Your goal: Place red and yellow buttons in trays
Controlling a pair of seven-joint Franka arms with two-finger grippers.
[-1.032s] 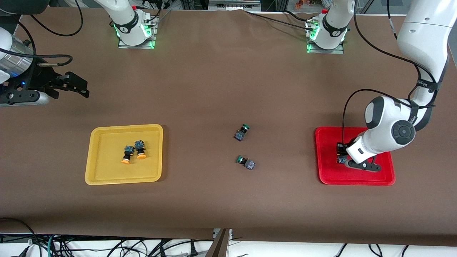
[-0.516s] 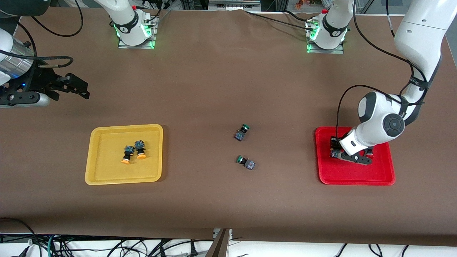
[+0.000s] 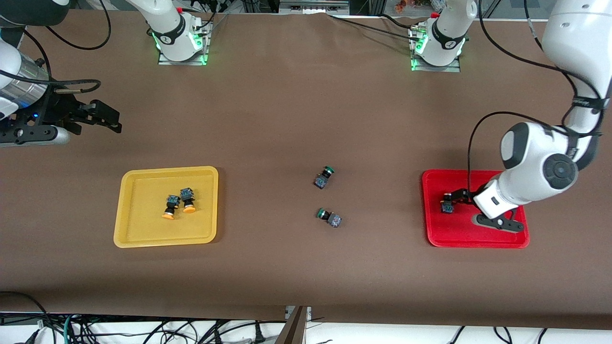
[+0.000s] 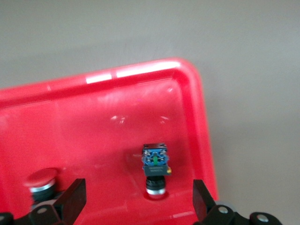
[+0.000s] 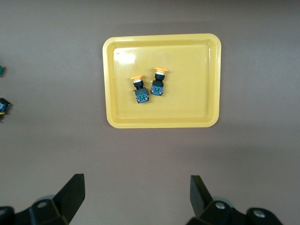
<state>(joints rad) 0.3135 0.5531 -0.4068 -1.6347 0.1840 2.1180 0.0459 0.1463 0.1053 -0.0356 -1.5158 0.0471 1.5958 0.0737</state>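
The red tray [image 3: 473,242] [image 4: 140,70] lies toward the left arm's end of the table. My left gripper [image 3: 456,200] [image 4: 138,187] hovers open over it. One button [image 3: 447,206] [image 4: 155,164] rests in the tray, free between the spread fingers, its dark base showing most. A red-capped button [image 4: 42,180] stands beside one finger; the arm hides it in the front view. The yellow tray [image 3: 143,239] [image 5: 161,123] holds two yellow-capped buttons [image 3: 169,206] [image 3: 187,199] [image 5: 140,91] [image 5: 158,83]. My right gripper [image 3: 109,119] [image 5: 136,183] waits open, high over the table's right-arm end.
Two green-capped buttons [image 3: 324,177] [image 3: 329,217] lie on the brown table midway between the trays. Both arm bases [image 3: 181,43] [image 3: 437,48] stand along the table edge farthest from the front camera. Cables hang below the nearest edge.
The left gripper has opened and let go of the button, which now lies in the red tray. The left arm has risen. The right arm has barely shifted.
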